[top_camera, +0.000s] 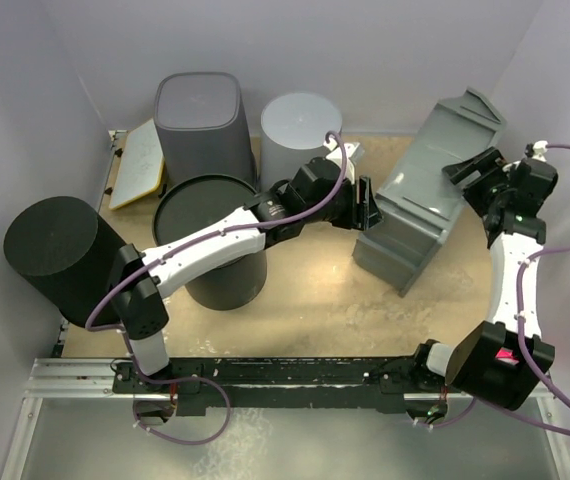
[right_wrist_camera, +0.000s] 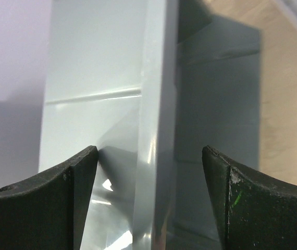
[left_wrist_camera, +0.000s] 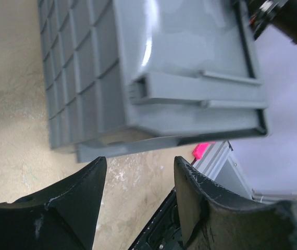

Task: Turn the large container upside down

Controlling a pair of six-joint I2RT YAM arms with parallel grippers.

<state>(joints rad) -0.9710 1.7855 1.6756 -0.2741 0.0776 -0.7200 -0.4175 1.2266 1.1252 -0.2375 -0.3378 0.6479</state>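
The large container (top_camera: 425, 190) is a grey rectangular bin lying tilted on its side at the right of the table. Its ribbed base and a handle ledge fill the left wrist view (left_wrist_camera: 185, 57). My left gripper (top_camera: 365, 205) sits just off the bin's left end, open, with only table between its fingers (left_wrist_camera: 140, 161). My right gripper (top_camera: 470, 170) is at the bin's upper right rim. In the right wrist view its jaws stand open astride the rim's edge (right_wrist_camera: 156, 104), one finger on each side (right_wrist_camera: 149, 151), and I see no contact.
At the back stand a dark grey bin (top_camera: 200, 120) and a light grey cylinder (top_camera: 298, 130). A black round bin (top_camera: 215, 240) sits under my left arm. A black cylinder (top_camera: 55, 250) lies at the far left beside a yellowish board (top_camera: 140, 165).
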